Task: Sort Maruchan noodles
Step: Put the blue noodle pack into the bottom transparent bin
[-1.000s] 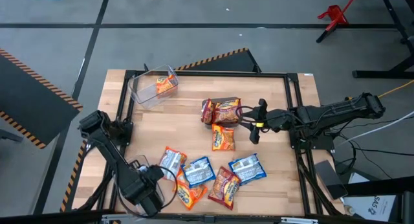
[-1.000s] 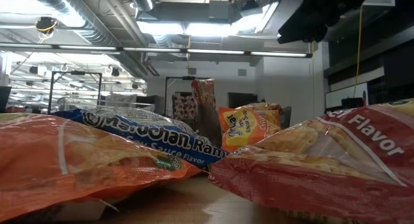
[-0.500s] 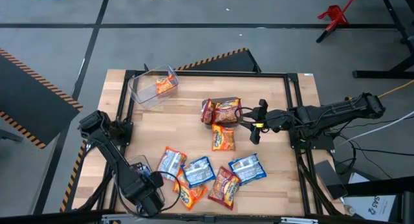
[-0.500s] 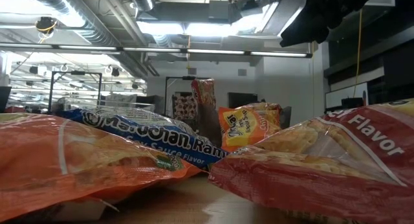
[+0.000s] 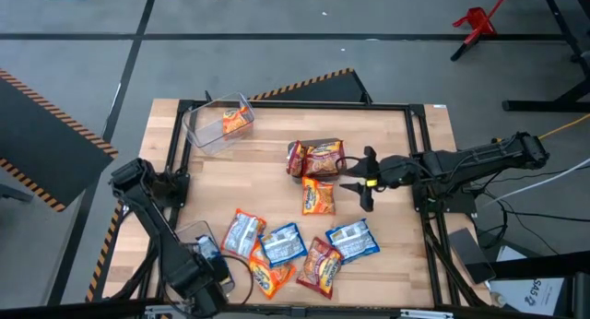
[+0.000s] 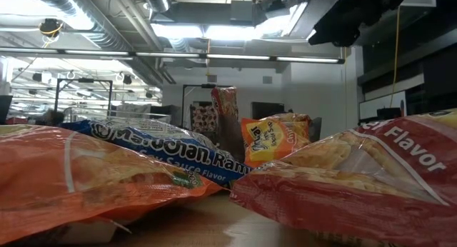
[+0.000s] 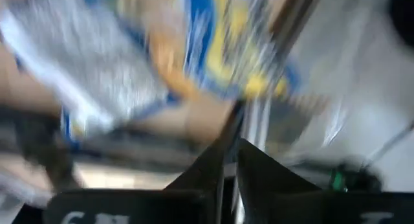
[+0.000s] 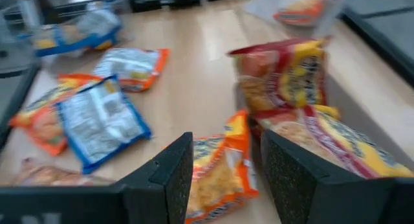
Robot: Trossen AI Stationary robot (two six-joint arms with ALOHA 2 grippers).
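Near the table's middle I see my right gripper (image 5: 361,183) spread apart over an orange noodle packet (image 5: 318,197), while my left gripper (image 5: 214,264), fingers nearly together, moves above a clear bin (image 5: 192,236) beside the front packets.

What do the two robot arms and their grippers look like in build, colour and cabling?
Both arms are dark, nearly black, jointed links. The right gripper has two flat, wedge-shaped black fingers with a textured surface, and a small yellow mark sits just behind them. Dark cables trail off past the right arm's base. The left gripper is the same black build; its fingers taper to points.
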